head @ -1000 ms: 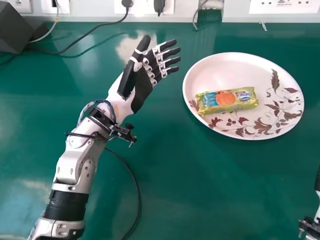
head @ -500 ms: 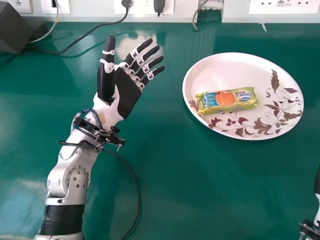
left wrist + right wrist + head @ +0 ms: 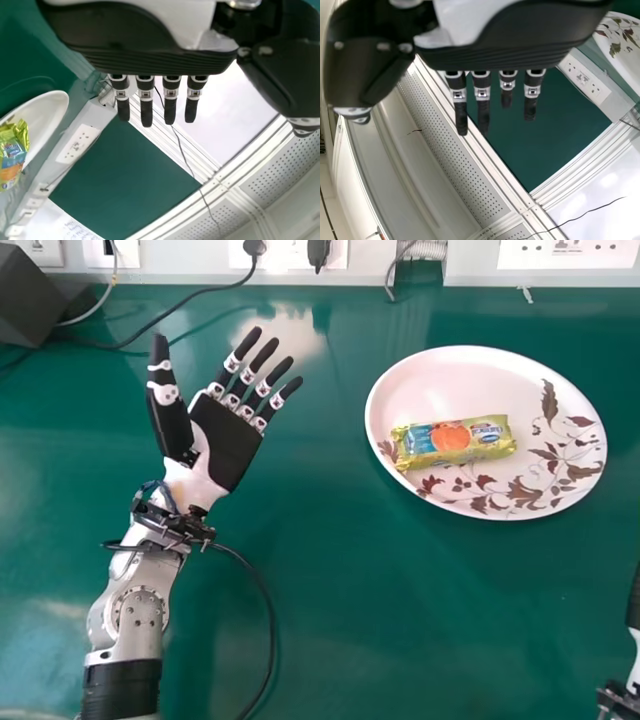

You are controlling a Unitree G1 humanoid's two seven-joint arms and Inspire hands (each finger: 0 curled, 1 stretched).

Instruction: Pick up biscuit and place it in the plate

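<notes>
Yellow-green biscuit pack (image 3: 455, 440): flat inside the plate (image 3: 470, 380), likely put there as the task asks.
Left hand (image 3: 225, 440): fingers spread, holding nothing, well apart from the plate, presumably to leave the biscuit pack undisturbed.
Right hand (image 3: 520, 50): fingers straight, empty, likely unneeded.

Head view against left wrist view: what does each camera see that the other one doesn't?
The head view alone has the dark box at the far left and the brown leaf pattern on the plate. The left wrist view alone has the dotted panels and some handwriting on a white surface. Both share the left hand with its fingers straight, the biscuit packet on the plate, and the wall sockets.
</notes>
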